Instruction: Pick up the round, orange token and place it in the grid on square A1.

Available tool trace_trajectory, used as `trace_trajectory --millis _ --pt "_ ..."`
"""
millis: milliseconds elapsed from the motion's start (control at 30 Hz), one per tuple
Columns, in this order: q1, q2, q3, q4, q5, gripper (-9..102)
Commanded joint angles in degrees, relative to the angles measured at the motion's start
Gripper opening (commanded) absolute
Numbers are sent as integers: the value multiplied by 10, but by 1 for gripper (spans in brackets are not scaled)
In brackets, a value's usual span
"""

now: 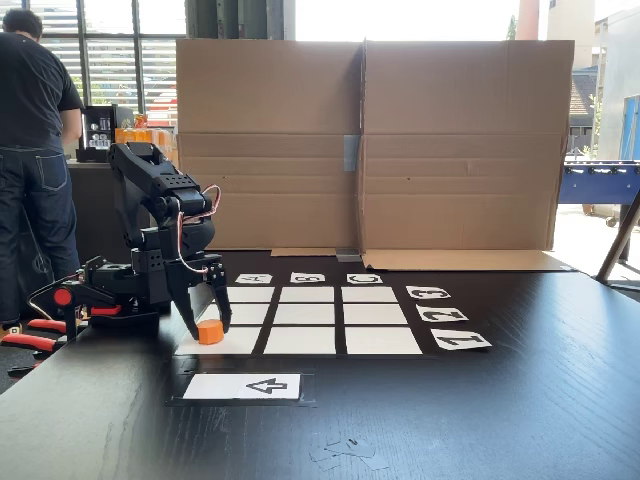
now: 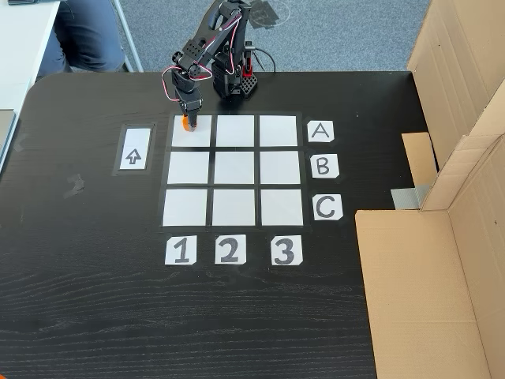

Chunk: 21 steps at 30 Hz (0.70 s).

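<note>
The task looks close to its end: the token (image 1: 210, 332) is already at square A1 (image 2: 202, 136), the corner cell of the grid (image 2: 233, 170) where the row tagged A meets the column tagged 1, and what seems left is to let it go and draw the arm clear. In the fixed view from the front, the token sits at the left part of that near-left white cell, low enough that it appears to rest on the paper, though I cannot be sure it is fully set down rather than a hair above. The claw (image 1: 210, 326) reaches down over it from the arm's side, its 2 dark fingers coming down around the token's upper edge, 1 to each side; they stand only slightly apart, about the token's width, and appear to have hold of it. In the fixed view from above, the claw (image 2: 188, 118) covers most of the token (image 2: 187, 124), so only a sliver of orange shows at the cell's upper left, just inside its edge. The other 8 cells are bare, and the card with the arrow (image 2: 133, 156) lies beside the grid on the dark worktop (image 2: 95, 300), untouched.
</note>
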Motion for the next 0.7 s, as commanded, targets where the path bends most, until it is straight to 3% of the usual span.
trace_trajectory --millis 0,467,667 --pt "-2 -1 -2 -6 1 7" --pt "2 -7 7 -22 -3 36" --pt "14 -7 1 -32 -8 38"
